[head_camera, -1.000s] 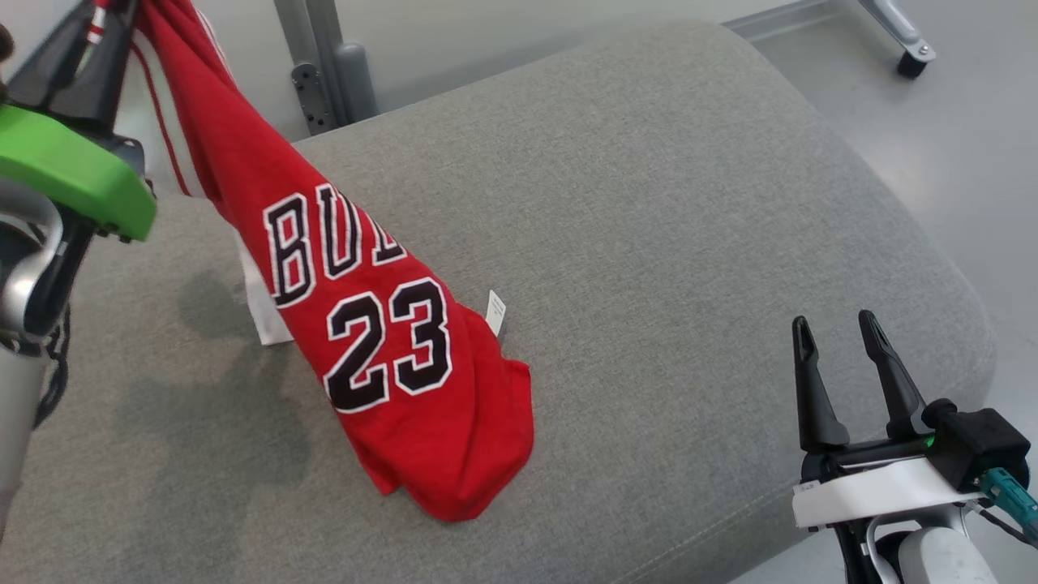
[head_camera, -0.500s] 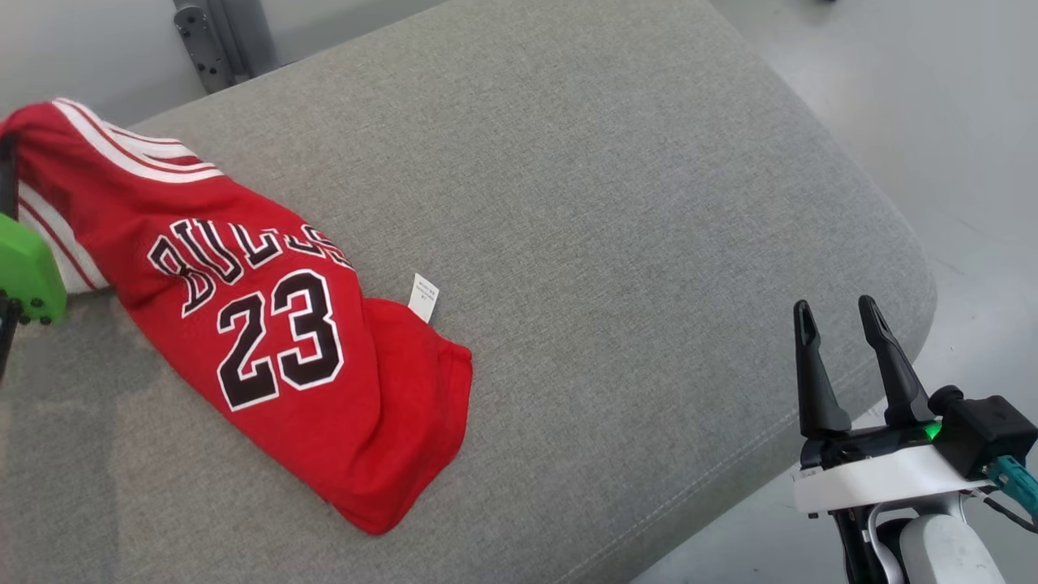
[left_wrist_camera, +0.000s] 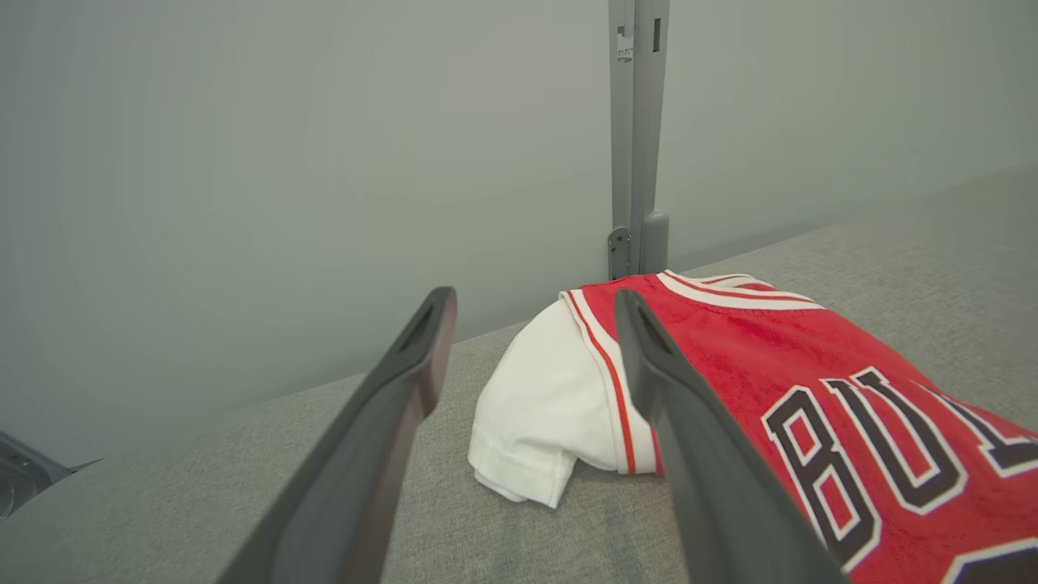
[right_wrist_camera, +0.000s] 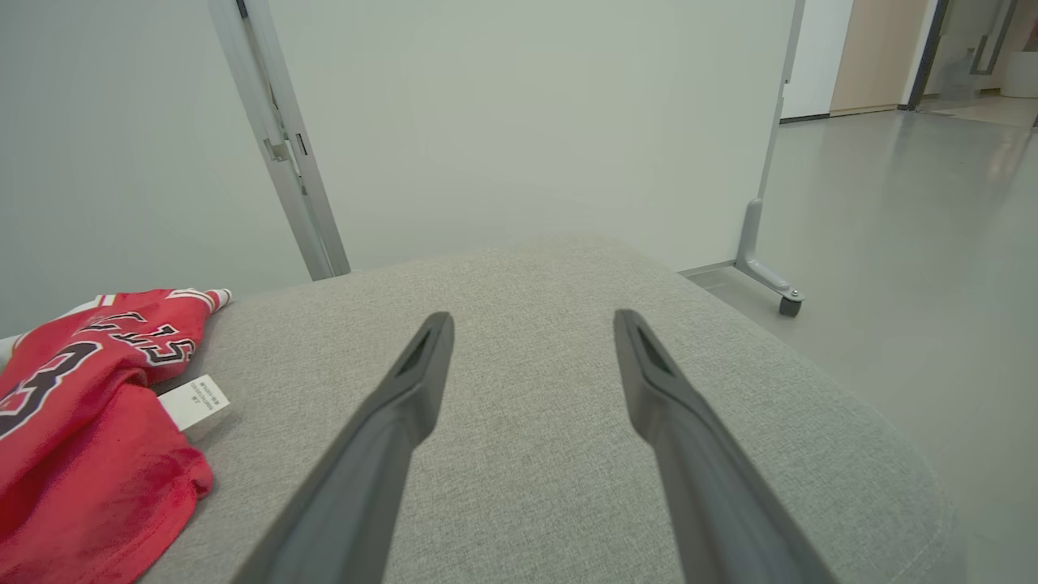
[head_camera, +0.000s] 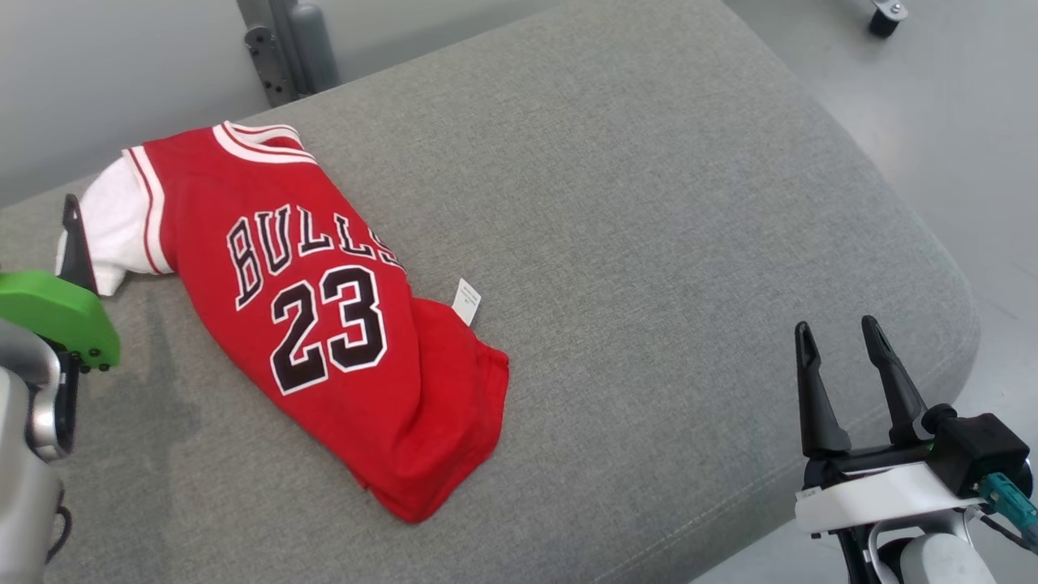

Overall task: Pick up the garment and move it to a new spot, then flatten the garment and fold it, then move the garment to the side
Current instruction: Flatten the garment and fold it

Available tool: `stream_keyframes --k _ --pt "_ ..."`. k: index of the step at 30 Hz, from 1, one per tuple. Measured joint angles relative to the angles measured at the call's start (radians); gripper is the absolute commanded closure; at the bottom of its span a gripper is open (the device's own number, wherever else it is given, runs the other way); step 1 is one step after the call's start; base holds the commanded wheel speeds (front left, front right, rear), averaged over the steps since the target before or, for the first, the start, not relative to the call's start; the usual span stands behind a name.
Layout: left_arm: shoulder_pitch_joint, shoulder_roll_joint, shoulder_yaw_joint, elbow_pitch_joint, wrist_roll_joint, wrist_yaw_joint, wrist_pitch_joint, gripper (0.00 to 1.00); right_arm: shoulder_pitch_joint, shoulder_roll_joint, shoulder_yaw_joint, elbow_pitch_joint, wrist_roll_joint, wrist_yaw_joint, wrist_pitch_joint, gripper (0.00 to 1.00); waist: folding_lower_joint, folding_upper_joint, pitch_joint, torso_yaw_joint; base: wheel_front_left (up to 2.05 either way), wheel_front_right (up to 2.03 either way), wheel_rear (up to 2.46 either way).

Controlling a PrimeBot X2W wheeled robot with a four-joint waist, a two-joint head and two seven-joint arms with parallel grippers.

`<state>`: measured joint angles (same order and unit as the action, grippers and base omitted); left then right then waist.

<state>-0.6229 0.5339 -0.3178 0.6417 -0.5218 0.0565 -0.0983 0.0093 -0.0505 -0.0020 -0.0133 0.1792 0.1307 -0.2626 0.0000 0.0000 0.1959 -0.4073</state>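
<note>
Down it comes! The red jersey (head_camera: 324, 308), dangling from the left gripper (left_wrist_camera: 535, 304) a second ago, now lies on the grey cushion (head_camera: 649, 203). The left gripper has let go: its two dark fingers stand apart with nothing between them, tips just short of the white sleeve (left_wrist_camera: 527, 422).

Take the upright metal post (head_camera: 284, 45) behind the cushion as the marker. The collar end lies nearest the post and the hem end farthest from it, with the number 23 face up in between. The right gripper (head_camera: 836, 326) waits well away from the post at the cushion's front edge, fingers spread, holding nothing and well clear of the cloth.

That looks like the relocation step finished, so flattening should be next. There is work to do. The hem end is bunched and rumpled, a care label (head_camera: 467, 300) pokes out along the side away from the left gripper, and the sleeve is curled under itself. Spreading it will probably need both grippers on opposite edges, pulling outward.
</note>
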Motion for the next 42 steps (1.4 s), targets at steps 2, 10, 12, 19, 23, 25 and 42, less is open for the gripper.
stream_keyframes --k 2,10,12,19,23,25,42 --pt "0.047 -0.01 -0.005 -0.084 0.0 0.025 0.006 0.0 0.011 0.0 0.004 0.001 -0.009 0.0 0.0 0.0 0.0 0.0 -0.019 0.019 0.0 0.0 0.0" --pt "0.194 -0.139 -0.184 -0.494 0.044 0.086 0.133 0.0 0.029 0.0 0.003 -0.002 -0.032 0.0 0.0 0.0 0.0 0.0 -0.085 0.101 0.0 0.0 0.0" --pt "0.205 -0.177 -0.247 -0.551 0.071 0.086 0.165 0.0 0.029 0.0 0.005 -0.003 -0.033 0.0 0.0 0.0 0.0 0.0 -0.096 0.115 0.0 0.0 0.0" --pt "0.193 -0.318 -0.431 -0.542 0.115 0.067 0.256 0.0 0.025 0.0 0.021 -0.003 -0.033 0.0 0.0 0.0 0.0 0.0 -0.106 0.122 0.0 0.0 0.0" --pt "0.16 -0.378 -0.494 -0.477 0.146 0.057 0.297 0.0 0.02 -0.001 0.018 -0.003 -0.03 0.0 0.0 0.0 0.0 0.0 -0.094 0.096 0.0 0.0 0.0" --pt "0.139 -0.398 -0.503 -0.435 0.149 0.057 0.315 0.0 0.019 -0.001 0.021 -0.003 -0.028 0.0 0.0 0.0 0.0 0.0 -0.085 0.082 0.0 0.0 0.0" --pt "0.11 -0.31 -0.529 -0.218 0.157 0.058 0.476 0.0 -0.009 0.0 0.01 -0.002 0.056 0.0 0.0 0.0 0.0 0.0 0.045 0.01 0.0 0.0 0.0"
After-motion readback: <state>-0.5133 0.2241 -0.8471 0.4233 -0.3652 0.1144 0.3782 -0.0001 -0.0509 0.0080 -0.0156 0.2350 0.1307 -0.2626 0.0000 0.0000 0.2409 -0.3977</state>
